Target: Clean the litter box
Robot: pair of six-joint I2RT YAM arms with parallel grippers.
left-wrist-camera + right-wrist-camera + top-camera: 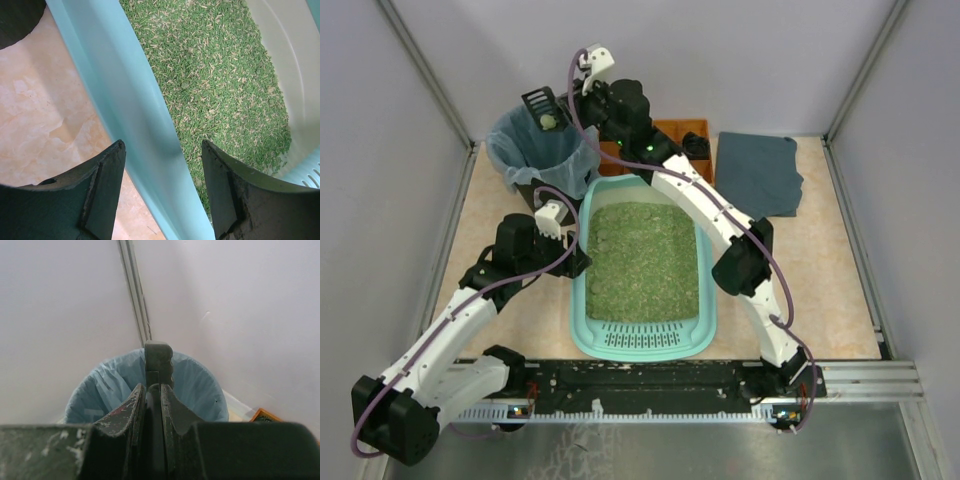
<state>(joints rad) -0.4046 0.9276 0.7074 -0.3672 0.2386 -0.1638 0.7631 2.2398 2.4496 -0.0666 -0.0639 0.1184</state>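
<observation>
The light-teal litter box (642, 341) lies in the middle of the table, filled with green litter (640, 258). My left gripper (577, 256) is open and straddles the box's left wall (135, 100): one finger is outside over the table, the other over the litter (215, 75). There is a gap between the wall and the inner finger. My right gripper (572, 98) is shut on the handle (159, 357) of a black slotted scoop (541, 107), held over the bin (542, 152). A pale clump (549, 122) rests in the scoop.
The black bin with its clear bluish bag (200, 385) stands at the back left, close to the box's far corner. An orange compartmented tray (685, 130) sits behind the box. A dark grey-blue cloth (758, 172) lies at the back right. White walls enclose the table.
</observation>
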